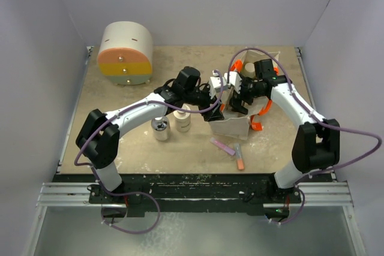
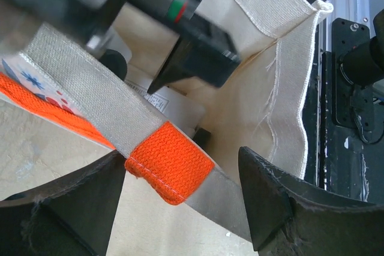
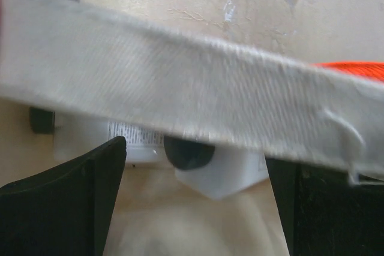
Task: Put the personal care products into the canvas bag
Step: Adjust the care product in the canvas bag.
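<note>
The beige canvas bag (image 1: 231,127) stands mid-table with orange handles (image 1: 258,121). My left gripper (image 1: 221,85) is open, its jaws astride the bag's rim at an orange handle patch (image 2: 171,169). My right gripper (image 1: 237,91) is open over the bag's mouth, the rim (image 3: 180,70) crossing in front of it. Inside the bag lie two white bottles with black caps (image 3: 228,175). A clear-grey bottle with a white cap (image 1: 160,129) and a pale bottle with a cream cap (image 1: 182,118) stand left of the bag. The squat jar is at the back end of the bag.
A round cream, orange and yellow drawer box (image 1: 125,53) stands at the back left. A pink tube (image 1: 223,145) and an orange-tipped tube (image 1: 239,159) lie in front of the bag. White walls enclose the table.
</note>
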